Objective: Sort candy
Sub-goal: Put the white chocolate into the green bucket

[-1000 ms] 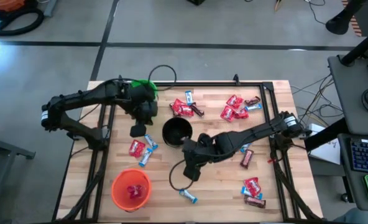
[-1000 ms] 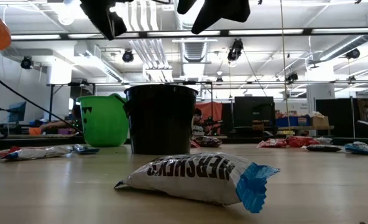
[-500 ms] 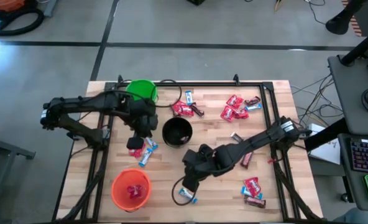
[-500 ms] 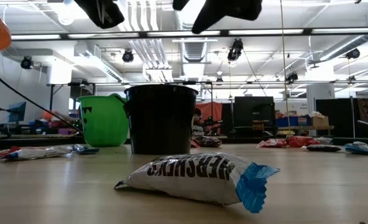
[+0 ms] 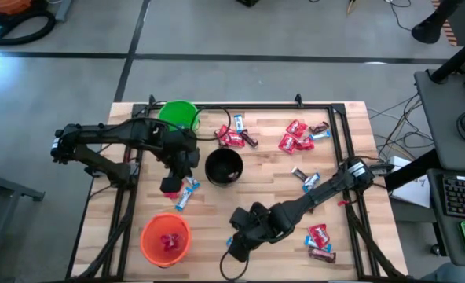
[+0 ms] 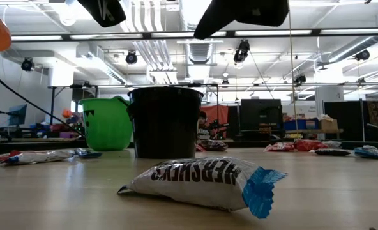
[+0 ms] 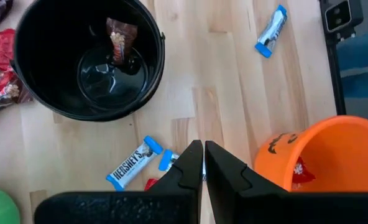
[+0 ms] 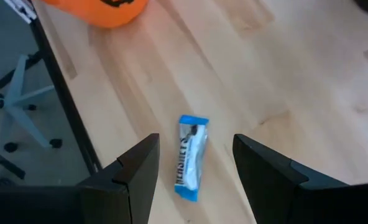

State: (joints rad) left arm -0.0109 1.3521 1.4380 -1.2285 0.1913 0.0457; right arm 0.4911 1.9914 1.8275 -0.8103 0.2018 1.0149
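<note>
Wooden tabletop (image 5: 256, 185): pale planks, bordered by a dark frame; bare wood lies open across the lower middle of the high view.
Right gripper (image 8: 195, 163): fingers spread, empty, hovering over one blue-and-white candy bar (image 8: 191, 157) near the table's lower edge; the orange cup (image 8: 103, 9) stands just beyond it.
Left gripper (image 7: 203, 163): fingers pressed together, empty, above the blue-and-white pair (image 5: 186, 191) at left centre.
Black cup (image 5: 224, 167): mid-table between the arms, one brown bar (image 7: 119, 38) inside.
Green cup (image 5: 177, 115): upper left, at the frame rail.
Orange cup, high view: lower left, red candy inside.
Other candy: red cluster (image 5: 232, 137) above the black cup; another cluster (image 5: 297, 135) upper right; more bars (image 5: 319, 238) lower right.
</note>
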